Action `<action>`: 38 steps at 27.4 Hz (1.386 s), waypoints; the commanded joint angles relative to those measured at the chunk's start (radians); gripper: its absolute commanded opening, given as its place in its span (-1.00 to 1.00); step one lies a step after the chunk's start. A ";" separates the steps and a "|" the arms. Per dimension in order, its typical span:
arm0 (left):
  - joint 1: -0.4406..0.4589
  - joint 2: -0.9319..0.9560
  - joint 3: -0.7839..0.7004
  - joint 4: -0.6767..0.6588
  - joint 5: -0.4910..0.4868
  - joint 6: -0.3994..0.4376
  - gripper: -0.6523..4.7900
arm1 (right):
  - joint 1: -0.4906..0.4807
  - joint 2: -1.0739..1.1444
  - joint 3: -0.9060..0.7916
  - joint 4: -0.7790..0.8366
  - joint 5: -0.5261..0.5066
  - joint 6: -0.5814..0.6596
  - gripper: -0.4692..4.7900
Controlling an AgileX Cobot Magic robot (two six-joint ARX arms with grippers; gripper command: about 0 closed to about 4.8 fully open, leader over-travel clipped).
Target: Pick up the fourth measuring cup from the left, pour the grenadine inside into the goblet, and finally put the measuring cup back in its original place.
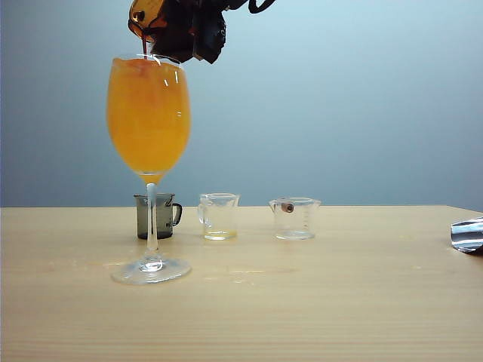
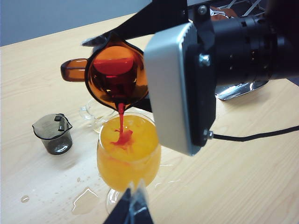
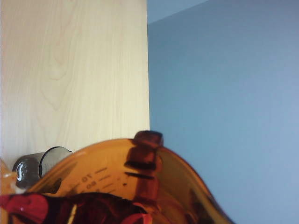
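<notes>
My right gripper (image 1: 185, 30) is shut on the fourth measuring cup (image 1: 145, 16), a red-brown cup, and holds it tipped over the goblet (image 1: 149, 113). In the left wrist view the cup (image 2: 117, 70) shows its mouth, with the handle pointing away from the gripper (image 2: 135, 65). A thin stream of grenadine (image 2: 121, 116) runs from the lip into the goblet (image 2: 128, 154), which is nearly full of orange juice, and spreads as a red cloud. The cup's wall (image 3: 154, 186) fills the low part of the right wrist view. My left gripper (image 2: 133, 205) hangs shut near the goblet, holding nothing.
Behind the goblet's stem stands a smoky grey cup (image 1: 157, 216). Two clear cups (image 1: 219, 216) (image 1: 294, 218) stand to its right. A silvery object (image 1: 468, 234) lies at the table's right edge. Small puddles (image 2: 86, 199) lie on the wood by the goblet's foot.
</notes>
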 commanded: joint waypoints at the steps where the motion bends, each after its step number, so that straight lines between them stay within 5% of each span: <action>1: 0.001 -0.002 0.003 0.013 0.002 0.001 -0.78 | 0.003 -0.005 0.004 0.022 0.001 -0.005 -0.67; 38: 0.001 -0.002 0.003 0.012 0.002 0.001 -0.78 | 0.017 -0.005 0.002 -0.008 0.027 -0.092 -0.67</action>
